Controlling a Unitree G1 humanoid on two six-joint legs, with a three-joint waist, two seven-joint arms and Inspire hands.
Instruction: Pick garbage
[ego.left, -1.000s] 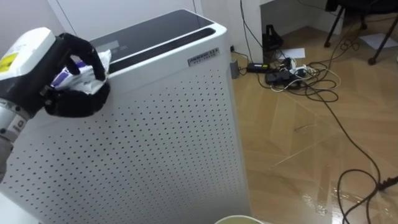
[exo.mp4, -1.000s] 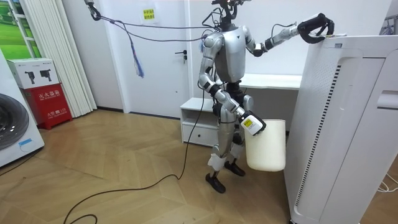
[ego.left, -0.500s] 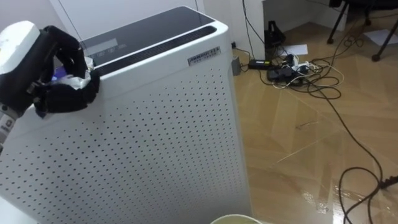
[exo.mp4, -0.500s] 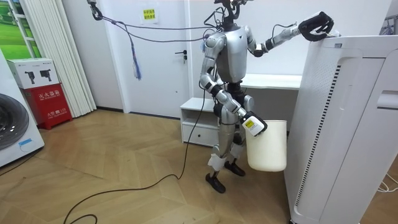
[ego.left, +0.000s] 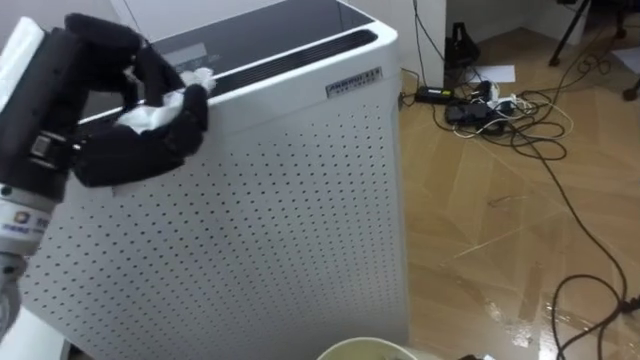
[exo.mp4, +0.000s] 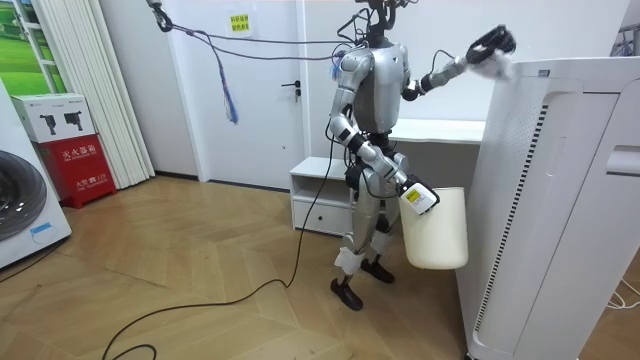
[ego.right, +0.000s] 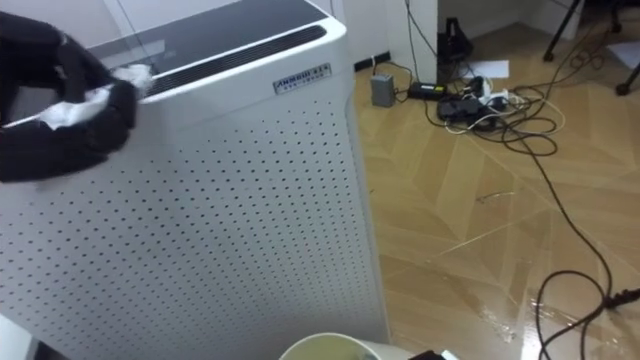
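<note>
The robot is found standing close against the side of a tall white perforated air purifier (ego.left: 290, 210), turned toward it. The left hand (ego.left: 115, 125) is raised to the top front edge of the air purifier. Its fingers are curled tight round the garbage (ego.left: 160, 108), a crumpled white wad of paper or tissue, with a corner protruding toward the air purifier's top panel. The wad is carried by the hand and not by the panel; whether it touches the edge cannot be told. The closed grip is judged necessary, as a light, loose wad would slip from slack fingers.

The right hand (exo.mp4: 415, 197) is seen in the room view, low beside the air purifier's side wall, at the upper edge of a cream bin (exo.mp4: 437, 232). How it grips the bin cannot be told. The bin hangs just beside the air purifier and below the raised hand, and its rim is noted at the bottom of the eye views. This placement is judged deliberate: the receptacle is kept within reach of the drop.

The pick is judged complete and the deposit not yet made. The arm would need to be brought away from the air purifier and down over the bin's mouth. A risk is noted of the wad snagging on the top edge or missing the rim.

A tangle of cables (ego.left: 500, 105) lies on the floor beyond the air purifier — well apart from the work.
</note>
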